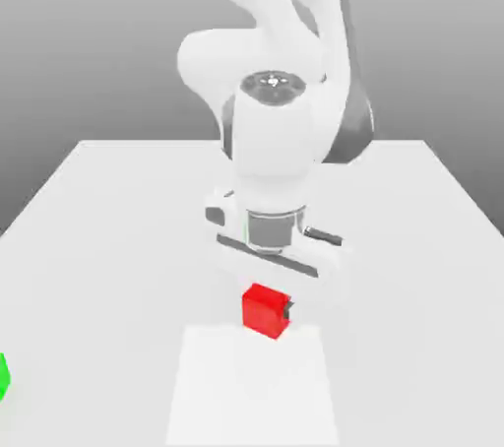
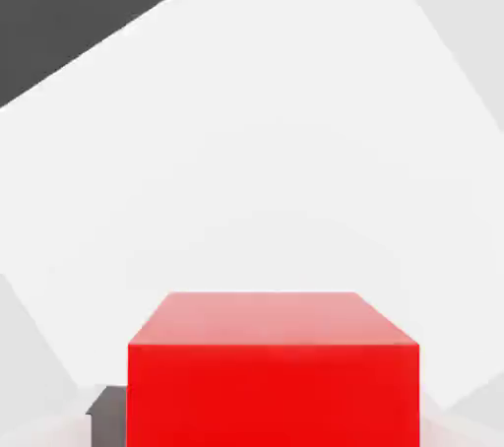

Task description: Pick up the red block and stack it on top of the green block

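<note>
Red block [image 1: 265, 309] in the jaws [image 1: 266, 322] above the white counter [image 1: 118, 228].
The jaws sit narrow on the red block's sides, a dark fingertip [image 1: 287, 310] showing at its 3 o'clock edge. The green block [image 1: 3, 376] lies well apart at about 8 o'clock, by the exterior view's left edge.

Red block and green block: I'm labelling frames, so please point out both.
Red block [image 1: 264, 309], exterior view, on its front face.
Green block [image 1: 3, 377], exterior view, on the sliver at that view's left edge.
</note>
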